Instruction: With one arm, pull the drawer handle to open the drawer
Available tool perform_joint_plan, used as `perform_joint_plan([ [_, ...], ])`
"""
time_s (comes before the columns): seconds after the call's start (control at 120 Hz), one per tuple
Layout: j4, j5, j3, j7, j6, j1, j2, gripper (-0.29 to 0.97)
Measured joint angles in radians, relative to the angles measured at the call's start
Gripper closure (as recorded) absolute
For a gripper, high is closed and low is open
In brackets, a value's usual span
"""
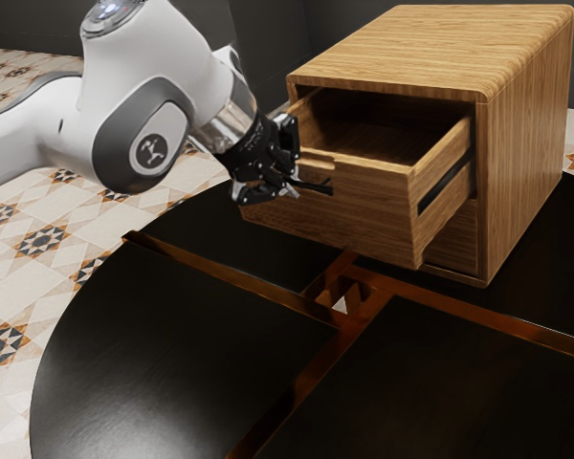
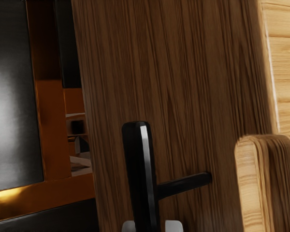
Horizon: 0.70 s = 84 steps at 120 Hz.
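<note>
Handle (image 2: 141, 179) pinched between jaws, drawer (image 1: 364, 206) part-out

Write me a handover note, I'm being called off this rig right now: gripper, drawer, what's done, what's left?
Gripper: shut on the drawer handle.
Drawer: partway out of the wooden cabinet, which stands on the dark table.
Done: handle grasped, drawer open partway.
Left: pull further if it should open fully, then release the handle.

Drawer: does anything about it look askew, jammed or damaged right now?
Nothing stands out. The drawer sits partly out of the cabinet, straight in its opening. Its black handle looks intact, with the tool right at it.
</note>
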Motion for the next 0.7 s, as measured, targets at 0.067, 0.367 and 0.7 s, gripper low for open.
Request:
perform_joint_plan([
  [0.067,-0.03,-0.002,0.001,0.0,0.001,0.0,-0.027,0.78],
  [0.367,-0.122,-0.003,0.0,-0.001,0.008,0.004,-0.12,0.79],
  [0.7,-0.235,-0.007,-0.004,-0.001,0.01,0.028,-0.234,0.79],
])
